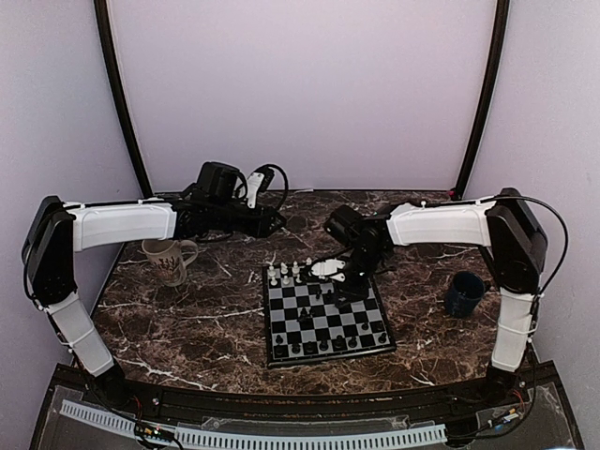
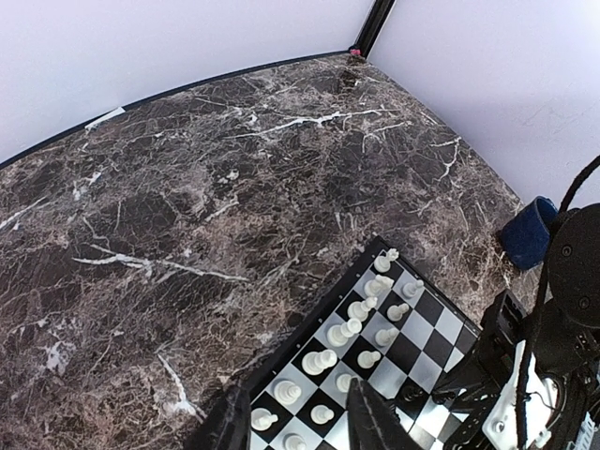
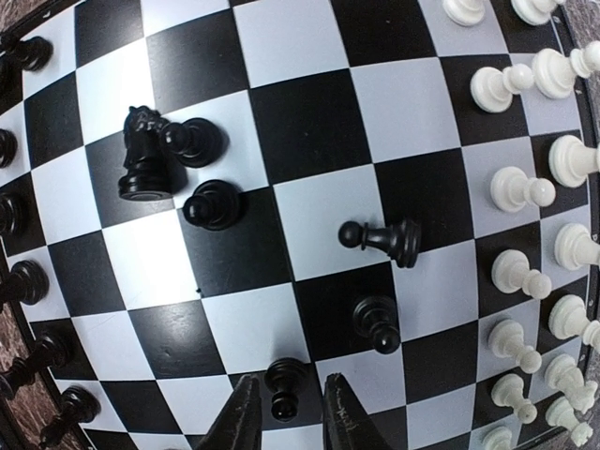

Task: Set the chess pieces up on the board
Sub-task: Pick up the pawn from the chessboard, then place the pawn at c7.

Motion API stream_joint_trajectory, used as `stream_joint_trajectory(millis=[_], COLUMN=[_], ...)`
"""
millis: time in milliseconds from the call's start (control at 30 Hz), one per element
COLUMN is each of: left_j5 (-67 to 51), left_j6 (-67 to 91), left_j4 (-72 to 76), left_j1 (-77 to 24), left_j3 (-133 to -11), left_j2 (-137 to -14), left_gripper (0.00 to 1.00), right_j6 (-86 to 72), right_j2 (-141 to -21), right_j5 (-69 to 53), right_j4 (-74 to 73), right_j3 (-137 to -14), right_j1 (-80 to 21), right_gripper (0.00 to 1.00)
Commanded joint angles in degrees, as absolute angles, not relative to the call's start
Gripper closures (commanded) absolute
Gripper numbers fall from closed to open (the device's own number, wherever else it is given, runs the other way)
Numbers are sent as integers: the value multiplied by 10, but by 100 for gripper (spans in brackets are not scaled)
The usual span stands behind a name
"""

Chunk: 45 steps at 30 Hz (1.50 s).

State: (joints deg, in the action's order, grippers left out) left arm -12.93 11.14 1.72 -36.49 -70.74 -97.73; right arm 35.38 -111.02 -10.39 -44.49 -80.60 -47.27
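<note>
The board (image 1: 272, 319) lies at the table's middle, with white chess pieces (image 1: 286, 274) along its far edge and black ones (image 1: 323, 347) along its near edge. My right gripper (image 1: 342, 289) is low over the board's far right part. In the right wrist view its fingers (image 3: 242, 422) stand either side of an upright black pawn (image 3: 284, 375), a thin gap on each side; the right gripper (image 3: 291, 401) is open. A black knight (image 3: 142, 161) and loose black pawns (image 3: 214, 204) stand mid-board; one pawn (image 3: 386, 237) appears to lie on its side. My left gripper (image 2: 298, 401) hangs open and empty, high up beyond the white rows (image 2: 361, 307).
A beige mug (image 1: 169, 259) stands left of the board, under the left arm. A dark blue mug (image 1: 464, 293) stands to the right, also seen as the blue mug (image 2: 527, 232) in the left wrist view. Dark marble tabletop (image 2: 187, 187) stretches behind the board to the white walls.
</note>
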Motion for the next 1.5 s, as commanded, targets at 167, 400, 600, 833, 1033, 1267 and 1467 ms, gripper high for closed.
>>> stream_joint_trajectory(millis=[167,400,600,833,1033,1267,1467], left_j5=[-140,-140,-146,-149,-150,-152,-151], left_j6=[100,96,96,95,93,93,91], left_j4=[27,24,24,22,22,20,19], left_j1=[-361,-361,-361,-361,-362,-362,-362], left_j3=[-700,-703,-705,-705,-706,-706,-708], left_j2=[-962,-966,-969,-971,-972,-973,-976], left_gripper=[62,63,62,63,63,63,63], right_j6=[356,361,373,392,399,402,403], right_j2=[-1112,-1075,-1056,-1049,-1052,-1055,-1052], right_j5=[-113,-125,-127,-150,-149,-140,-137], right_j4=[-480,-487,-501,-520,-526,-530,-531], right_j3=[-817,-785,-767,-755,-747,-743,-739], right_j1=[-481,-487,-500,-513,-521,-523,-523], right_gripper=[92,95,95,95,95,95,95])
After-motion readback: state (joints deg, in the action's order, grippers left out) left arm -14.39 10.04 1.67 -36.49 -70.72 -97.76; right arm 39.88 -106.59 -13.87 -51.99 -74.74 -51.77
